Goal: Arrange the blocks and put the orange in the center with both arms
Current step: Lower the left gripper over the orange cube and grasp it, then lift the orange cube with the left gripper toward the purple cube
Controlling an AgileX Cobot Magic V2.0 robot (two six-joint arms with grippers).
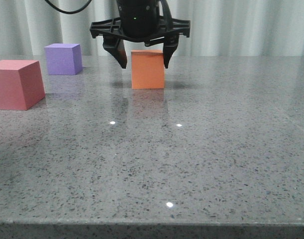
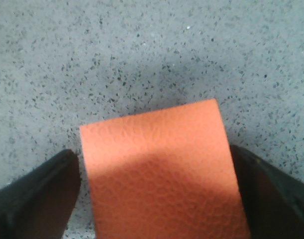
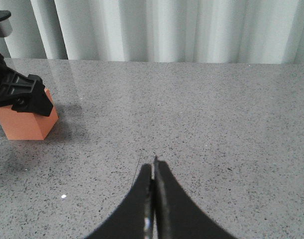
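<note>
The left black claw-fingered gripper [image 1: 144, 59] hung over the plain matte orange cube [image 1: 148, 69], its fingers spread to either side of the cube's upper part; the wrist view showed a thin gap on each side, so no grip. The cube sat on the grey speckled stone table [image 1: 201, 149] toward the far edge, near the middle. The pinkish-red matte cube [image 1: 16, 83] stood at the left edge, the purple matte cube [image 1: 63, 59] behind it. The right black gripper [image 3: 152, 199] hovered above bare tabletop, fingers pressed together. Broad open surface lay toward the near and right edges.
</note>
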